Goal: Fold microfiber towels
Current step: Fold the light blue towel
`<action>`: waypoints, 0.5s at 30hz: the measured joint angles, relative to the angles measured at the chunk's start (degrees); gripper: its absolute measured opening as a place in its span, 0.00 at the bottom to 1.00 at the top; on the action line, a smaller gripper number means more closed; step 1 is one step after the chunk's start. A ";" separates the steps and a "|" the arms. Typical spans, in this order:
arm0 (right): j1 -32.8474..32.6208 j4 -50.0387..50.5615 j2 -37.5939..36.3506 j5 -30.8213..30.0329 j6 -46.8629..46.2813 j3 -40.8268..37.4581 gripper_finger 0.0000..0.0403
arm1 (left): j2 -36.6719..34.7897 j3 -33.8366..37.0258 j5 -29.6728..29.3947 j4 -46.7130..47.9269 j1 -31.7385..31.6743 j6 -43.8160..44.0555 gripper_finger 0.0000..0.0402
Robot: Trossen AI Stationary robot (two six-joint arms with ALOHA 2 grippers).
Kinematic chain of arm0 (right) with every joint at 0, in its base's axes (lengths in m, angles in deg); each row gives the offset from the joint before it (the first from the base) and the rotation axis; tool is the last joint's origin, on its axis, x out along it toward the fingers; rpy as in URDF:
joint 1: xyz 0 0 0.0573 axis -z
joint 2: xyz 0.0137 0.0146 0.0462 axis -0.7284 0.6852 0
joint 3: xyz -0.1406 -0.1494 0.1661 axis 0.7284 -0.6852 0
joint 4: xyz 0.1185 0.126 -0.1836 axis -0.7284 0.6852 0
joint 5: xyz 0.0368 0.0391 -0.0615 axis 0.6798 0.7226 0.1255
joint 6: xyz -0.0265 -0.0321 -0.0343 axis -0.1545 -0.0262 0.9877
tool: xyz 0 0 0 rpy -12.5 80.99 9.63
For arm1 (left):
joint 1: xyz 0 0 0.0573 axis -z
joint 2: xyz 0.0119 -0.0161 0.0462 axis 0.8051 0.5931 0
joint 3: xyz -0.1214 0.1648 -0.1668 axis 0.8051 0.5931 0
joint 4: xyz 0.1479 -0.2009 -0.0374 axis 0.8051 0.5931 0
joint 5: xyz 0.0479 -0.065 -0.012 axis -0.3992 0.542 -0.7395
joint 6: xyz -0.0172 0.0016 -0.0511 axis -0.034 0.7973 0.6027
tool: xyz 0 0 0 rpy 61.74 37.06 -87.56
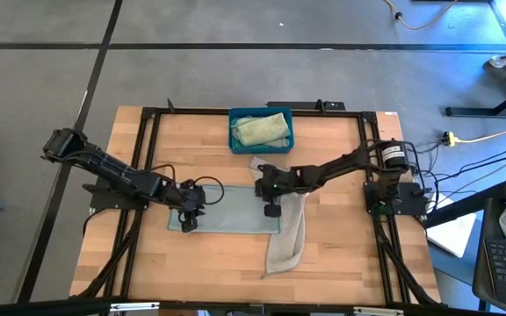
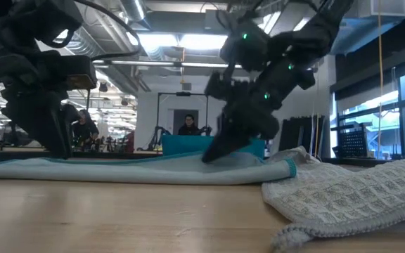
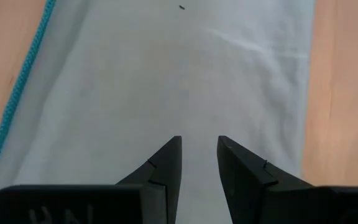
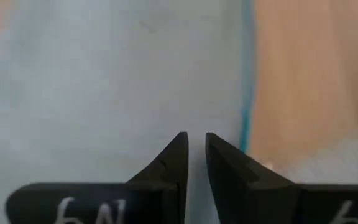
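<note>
The wooden table (image 1: 235, 263) has a black frame along its edges. A pale blue towel (image 1: 235, 215) lies flat on it near the middle, folded into a long strip. Just beside it on the right lies a crumpled grey-beige towel (image 1: 288, 246), overlapping its end. A teal-blue bin (image 1: 233, 140) stands at the far edge, well apart

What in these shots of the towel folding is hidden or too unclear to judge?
- Pale green cloth in the teal-blue plastic bin: anything beneath, high view.
- Grey-beige waffle towel: part under the right gripper.
</note>
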 joint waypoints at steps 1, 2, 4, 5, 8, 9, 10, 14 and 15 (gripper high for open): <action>0.54 1.66 -0.01 -1.15 -0.69 -0.06 0.15 | 0.00 -0.01 0.00 -0.01 0.22 0.02 0.24; 0.98 3.38 0.00 -1.72 -1.18 -0.22 0.15 | 0.00 0.00 -0.03 -0.02 0.36 0.02 0.24; 1.71 4.71 -0.12 -1.62 -2.41 -0.42 0.15 | 0.00 -0.02 -0.20 0.01 0.80 0.02 0.24; 1.92 5.13 -0.21 -1.06 -2.76 -0.56 0.15 | 0.00 0.00 -0.30 -0.01 0.98 0.02 0.24; 2.04 6.08 -0.35 0.61 -3.29 -0.57 0.15 | 0.00 0.00 -0.61 0.03 1.32 0.25 0.24; 2.04 6.05 -0.35 0.71 -3.26 -0.57 0.15 | 0.00 0.00 -0.61 0.05 1.39 0.50 0.24; 2.02 6.01 -0.45 0.83 -3.19 -0.57 0.15 | 0.00 0.00 -0.61 0.10 1.39 0.59 0.24; 1.93 6.60 -1.64 1.37 -2.63 -0.71 0.15 | 0.00 0.00 -0.50 0.84 1.39 0.70 0.24; 1.93 6.93 -2.43 1.42 -2.61 -0.78 0.15 | 0.00 0.00 -0.05 1.08 1.39 0.72 0.24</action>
